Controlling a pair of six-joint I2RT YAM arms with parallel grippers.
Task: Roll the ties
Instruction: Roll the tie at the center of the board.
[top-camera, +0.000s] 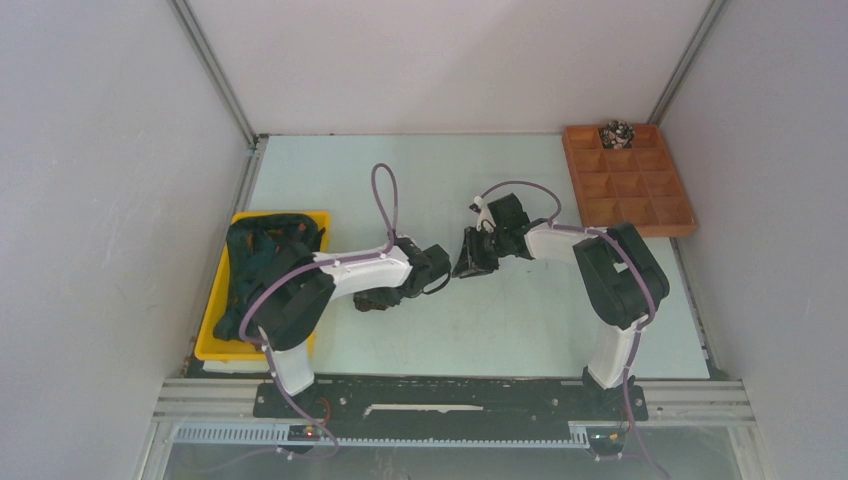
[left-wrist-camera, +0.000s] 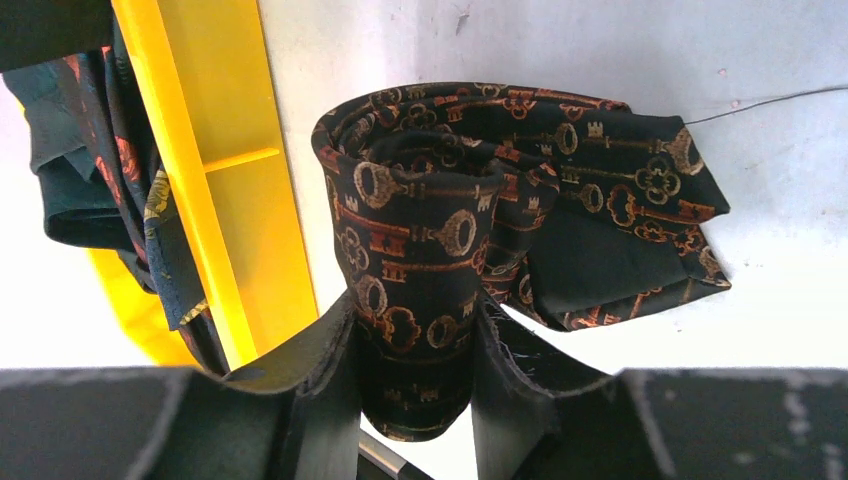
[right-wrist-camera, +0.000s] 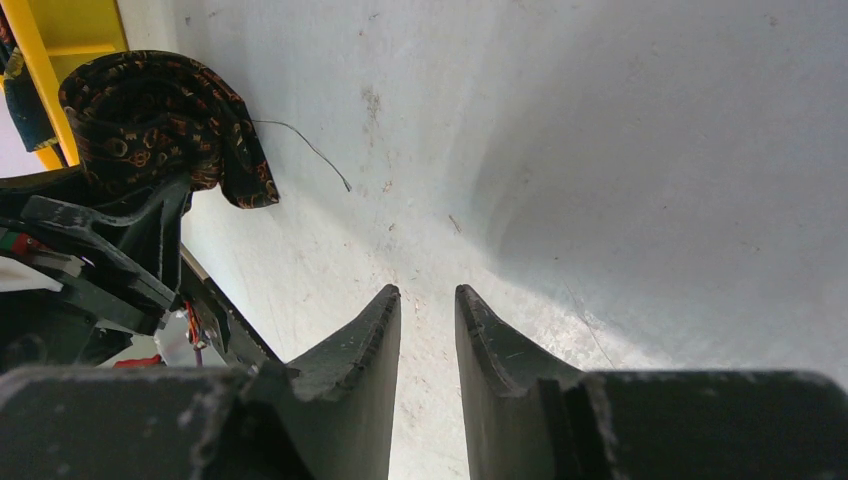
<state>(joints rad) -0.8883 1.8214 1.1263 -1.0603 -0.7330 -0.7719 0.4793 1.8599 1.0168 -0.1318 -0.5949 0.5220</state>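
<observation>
Dark key-patterned tie (left-wrist-camera: 430, 230), loosely coiled, pointed end loose; tangled ties (top-camera: 262, 250) in yellow bin (top-camera: 222, 340); tight coil (top-camera: 617, 133) in tray (top-camera: 640, 230).

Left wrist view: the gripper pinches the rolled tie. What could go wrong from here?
1. The tie is rolled, but its pointed tail lies loose beside it; lifting may unwind it.
2. The left gripper pinches only one side of the tie, which could slip out.

White links (top-camera: 365, 272), black joints (top-camera: 615, 272) and looping purple cables (top-camera: 394, 208); the right pincer's (right-wrist-camera: 428, 300) matte black fingers (right-wrist-camera: 365, 350) look scuffed, perhaps dusty.
</observation>
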